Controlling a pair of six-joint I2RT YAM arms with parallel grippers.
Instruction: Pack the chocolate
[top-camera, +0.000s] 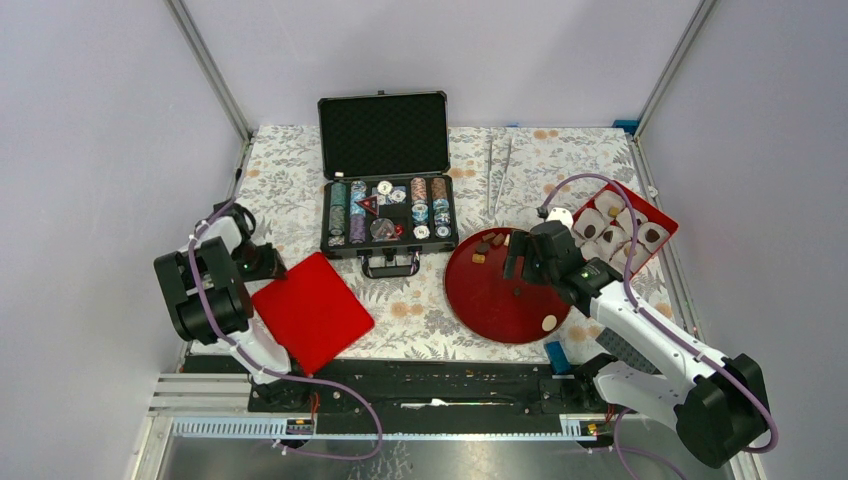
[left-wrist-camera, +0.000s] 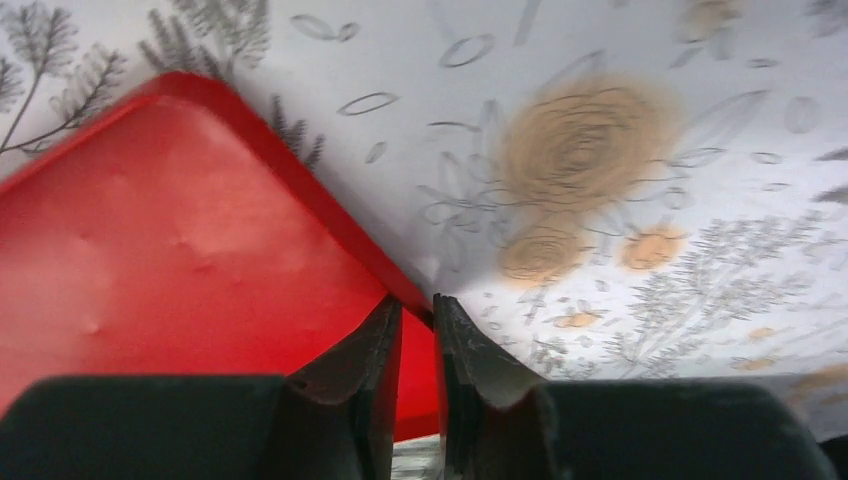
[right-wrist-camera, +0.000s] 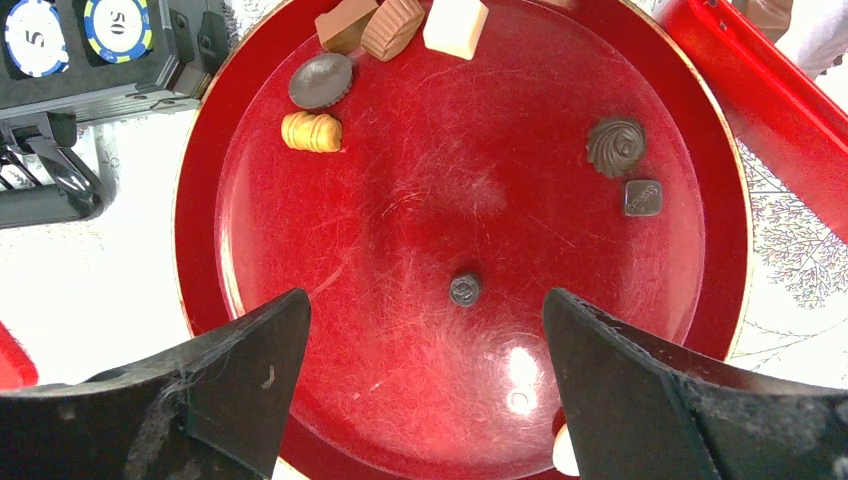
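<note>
Below my wide-open right gripper (right-wrist-camera: 424, 298) lies a dark chocolate (right-wrist-camera: 464, 289); I should drop straight, close gently; left gripper (left-wrist-camera: 415, 306) pinches red lid (left-wrist-camera: 180, 250).

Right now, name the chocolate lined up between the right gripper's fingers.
The small round dark piece, alone near the plate's middle, centred in the open right gripper's gap. The others lie farther ahead or off to the side.

Red lid (left-wrist-camera: 180, 250) cropped, cream chocolate (right-wrist-camera: 563, 452) half-hidden
</note>
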